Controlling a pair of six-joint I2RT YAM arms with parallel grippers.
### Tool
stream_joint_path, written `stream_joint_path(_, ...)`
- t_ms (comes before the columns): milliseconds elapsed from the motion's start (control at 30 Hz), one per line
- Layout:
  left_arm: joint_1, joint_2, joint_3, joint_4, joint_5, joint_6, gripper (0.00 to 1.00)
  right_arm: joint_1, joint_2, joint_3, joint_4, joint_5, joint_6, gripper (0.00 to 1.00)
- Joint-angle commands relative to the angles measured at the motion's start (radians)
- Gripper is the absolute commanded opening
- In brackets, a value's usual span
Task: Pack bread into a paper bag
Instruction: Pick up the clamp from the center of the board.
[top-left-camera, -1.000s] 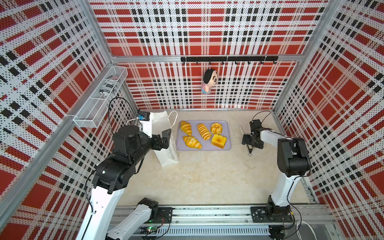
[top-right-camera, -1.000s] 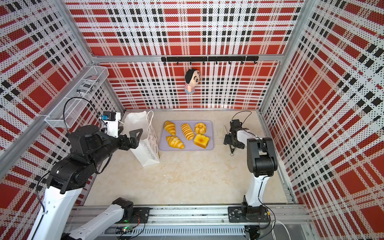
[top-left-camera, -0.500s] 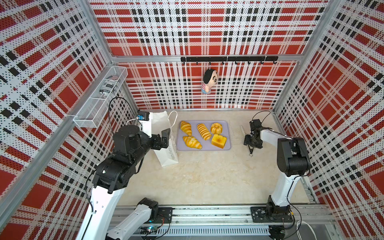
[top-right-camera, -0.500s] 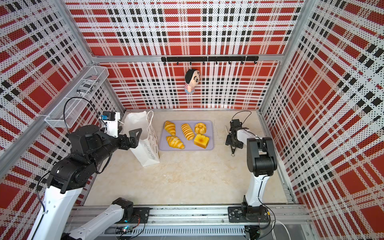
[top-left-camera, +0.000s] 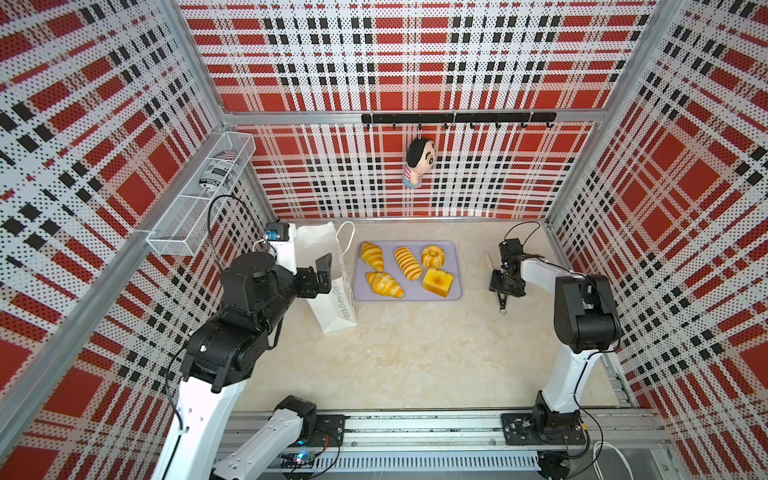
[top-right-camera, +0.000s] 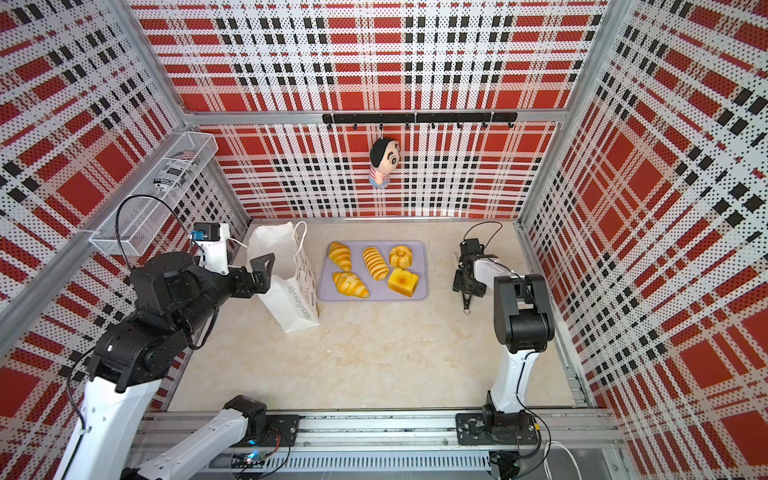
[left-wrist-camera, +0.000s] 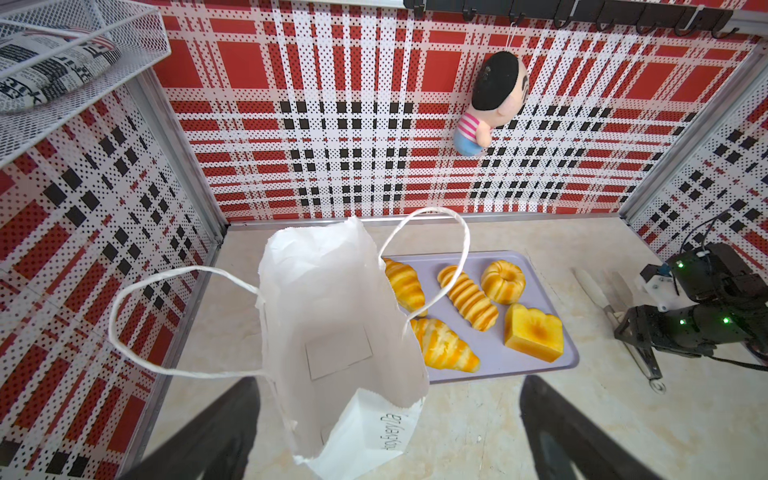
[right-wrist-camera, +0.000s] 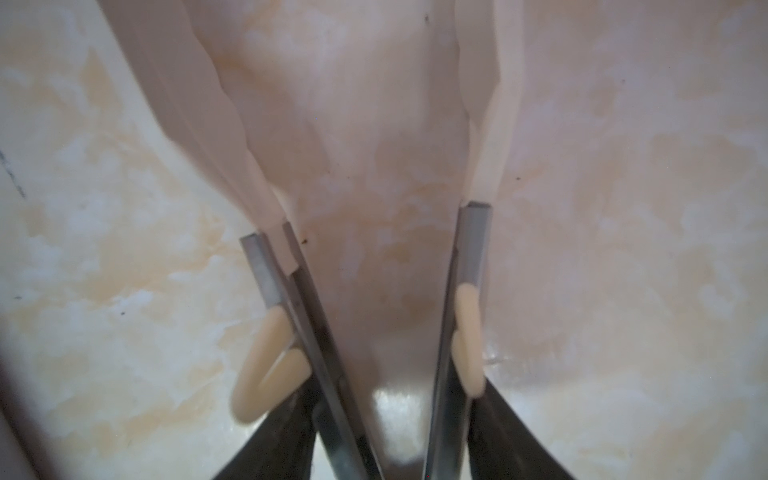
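Note:
The bread lies on a lavender tray (top-left-camera: 455, 291): two croissants (top-left-camera: 371, 256) (top-left-camera: 384, 284), a ridged long roll (top-left-camera: 407, 263), a ring bun (top-left-camera: 433, 256) and a toast block (top-left-camera: 437, 281). The white paper bag (top-left-camera: 332, 299) (top-right-camera: 291, 307) stands open just left of the tray. My left gripper (top-left-camera: 322, 276) (left-wrist-camera: 388, 386) hovers open over the bag's near rim, holding nothing. Right of the tray, my right gripper (top-left-camera: 505, 286) (right-wrist-camera: 390, 415) points down at the table, its fingers pressed on both arms of metal tongs (right-wrist-camera: 471, 249) (top-left-camera: 501, 303) with cream tips.
A wire basket (top-left-camera: 199, 195) with a newspaper-print cushion juts from the left wall above my left arm. A plush doll (top-left-camera: 419, 162) hangs from the hook rail on the back wall. Plaid walls close three sides; the arms' rail (top-left-camera: 415, 424) runs along the front.
The right gripper's fingers have closed in on the tongs, squeezing their arms nearer together. The left arm has shifted slightly left; the bag and bread have not visibly moved.

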Motion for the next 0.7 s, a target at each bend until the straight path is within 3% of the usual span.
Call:
stream_joint_path(0,-0.004,-0.007,0.021,0.001,-0.013,-0.014,0.98,0.016,-0.048,-0.02,-0.108,0.007,-0.023,0.56)
stream_joint_path(667,-0.004,0.005,0.013,0.028,0.002,-0.021,0.98,0.034,-0.275,0.024,-0.221,0.072,-0.039,0.55)
